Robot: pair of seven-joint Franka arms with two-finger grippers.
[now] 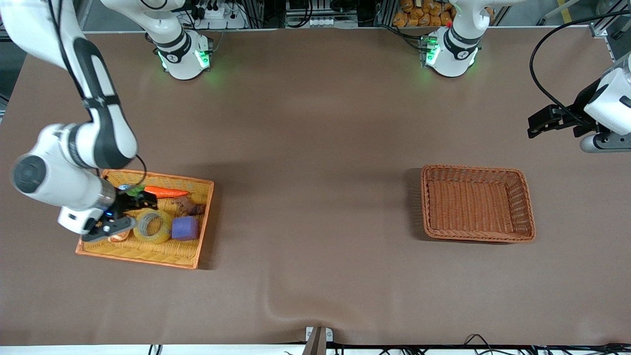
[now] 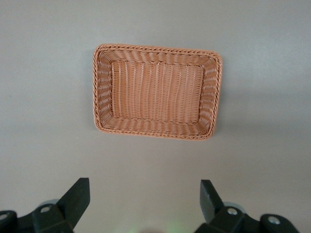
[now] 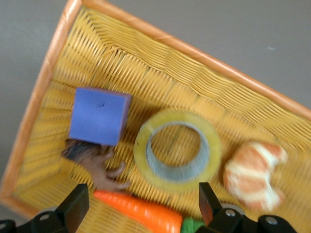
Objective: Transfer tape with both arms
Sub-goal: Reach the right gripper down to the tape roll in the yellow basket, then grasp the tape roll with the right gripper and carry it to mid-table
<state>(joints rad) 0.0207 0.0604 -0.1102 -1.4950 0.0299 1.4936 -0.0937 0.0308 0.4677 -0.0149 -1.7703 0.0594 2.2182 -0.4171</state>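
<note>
The tape (image 1: 153, 239), a yellowish ring with a grey core, lies flat in the yellow basket (image 1: 143, 259) at the right arm's end of the table. My right gripper (image 1: 145, 201) hangs open and empty over that basket, above the orange carrot (image 1: 165, 192), right beside the tape. In the right wrist view the tape (image 3: 144, 145) lies just ahead of the open right gripper (image 3: 142, 194). My left gripper (image 1: 535, 125) waits open and empty in the air, up near the brown basket (image 1: 477, 202). In the left wrist view the left gripper (image 2: 145, 187) is spread wide.
In the yellow basket (image 3: 53, 73) a purple cube (image 3: 99, 116), a brown piece (image 3: 99, 167), the carrot (image 3: 141, 211) and a croissant (image 3: 252, 174) lie around the tape. The brown basket (image 2: 155, 51) holds nothing.
</note>
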